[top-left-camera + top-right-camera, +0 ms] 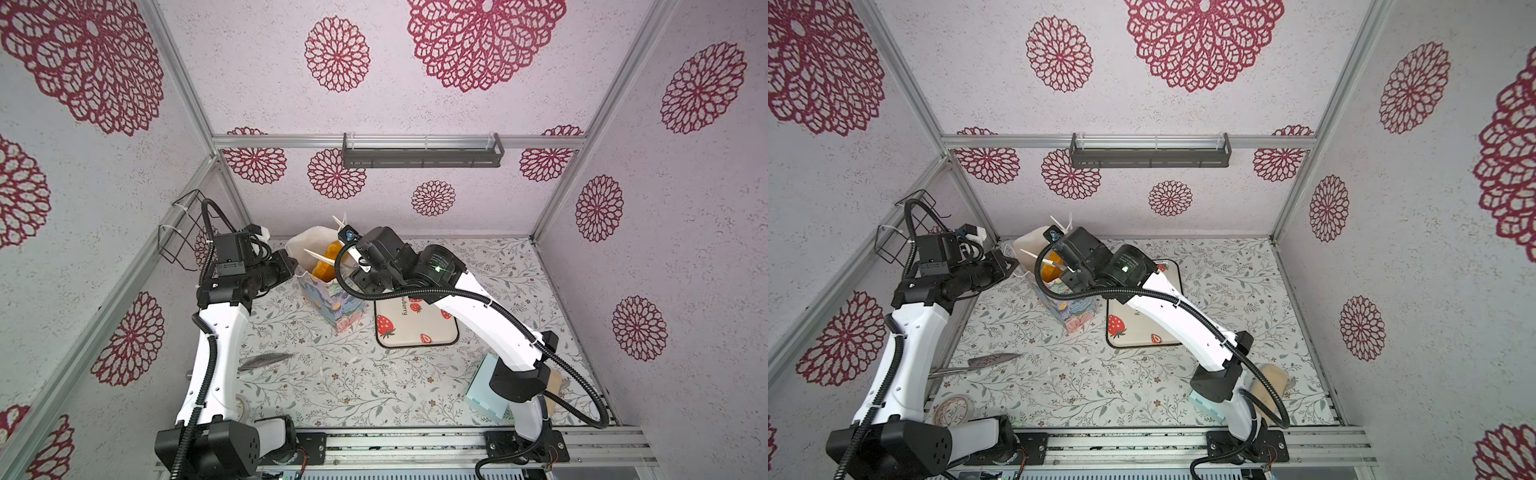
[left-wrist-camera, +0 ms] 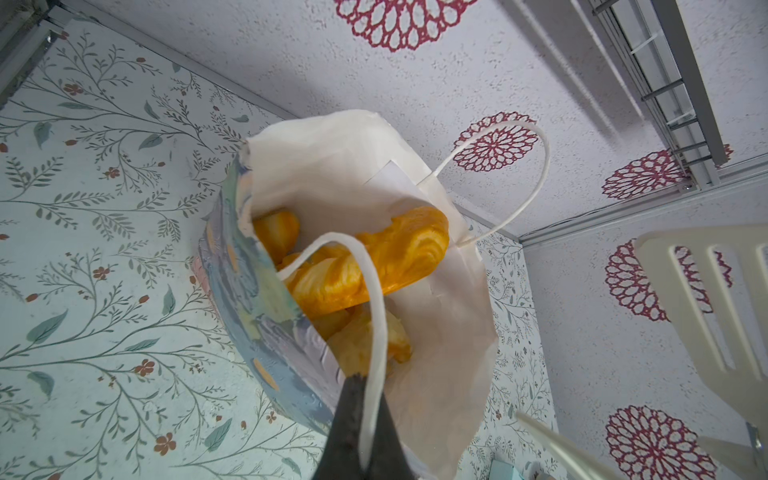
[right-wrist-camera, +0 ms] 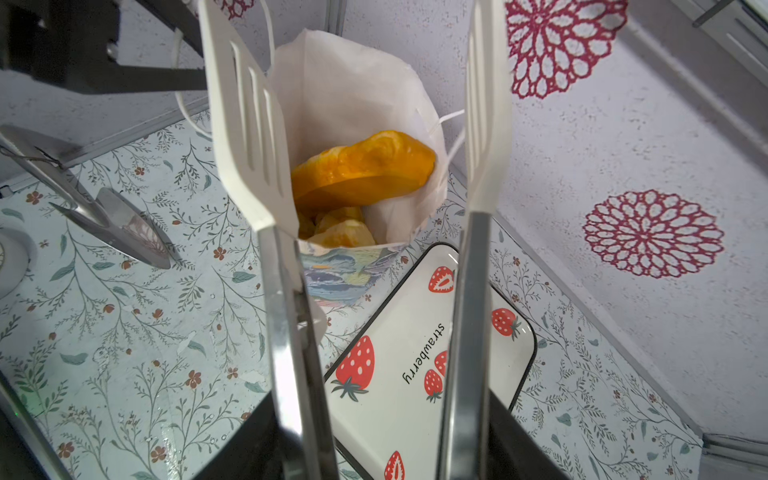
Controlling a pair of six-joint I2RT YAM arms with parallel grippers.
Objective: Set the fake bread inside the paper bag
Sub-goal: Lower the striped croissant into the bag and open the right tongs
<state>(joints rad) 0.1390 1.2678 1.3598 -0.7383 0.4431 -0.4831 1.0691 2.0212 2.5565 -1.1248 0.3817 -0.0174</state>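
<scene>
**Bag loaded; tipping risk at the handle**

The paper bag (image 1: 332, 307) stands mid-frame in both top views, just left of the tray (image 1: 415, 332). The bread (image 2: 399, 249) lies inside it, with the long loaf near the rim. The right gripper (image 1: 362, 279) is clamped on the tongs (image 3: 249, 137), whose blades are apart and empty above the opening. The left gripper (image 2: 359, 399) is pinched on the cord handle (image 2: 374, 316). Risk: a sideways pull on the cord could tip the bag and spill the loaf.
</scene>
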